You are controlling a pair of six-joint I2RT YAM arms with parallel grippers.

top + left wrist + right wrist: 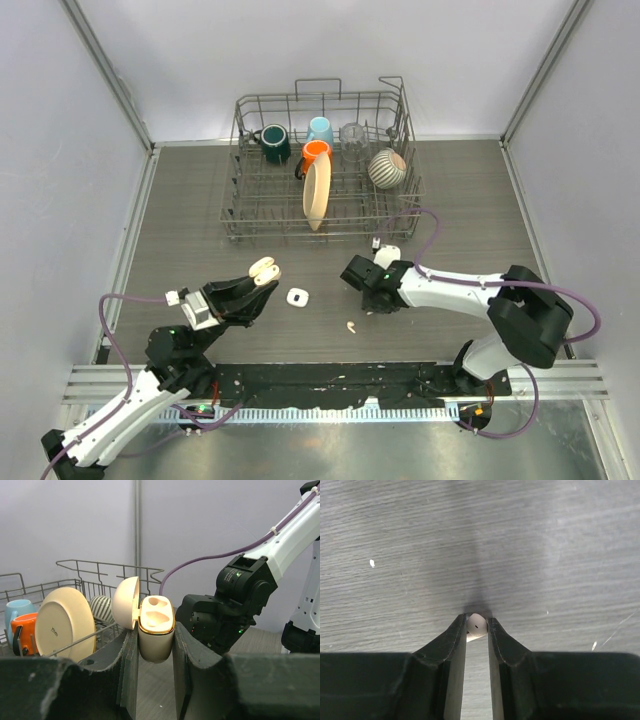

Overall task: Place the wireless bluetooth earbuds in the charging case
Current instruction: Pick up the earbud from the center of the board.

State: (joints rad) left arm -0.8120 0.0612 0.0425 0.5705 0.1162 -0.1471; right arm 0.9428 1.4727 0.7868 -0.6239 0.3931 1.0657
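My left gripper [258,283] is shut on an open cream charging case [264,268] and holds it above the table. In the left wrist view the case [156,630] sits upright between the fingers [186,650], lid [125,602] swung left, both sockets empty. My right gripper [372,300] points down at the table. In the right wrist view its tips [477,622] are shut on a white earbud [476,625] at the table surface. A second earbud [350,326] lies loose on the table near the right gripper.
A small white rounded-square case [297,296] lies between the grippers. The white piece behind the right gripper is part of that arm. A wire dish rack [240,215] with mugs and a cream plate [316,195] stands at the back. The right arm [240,595] fills the right of the left wrist view.
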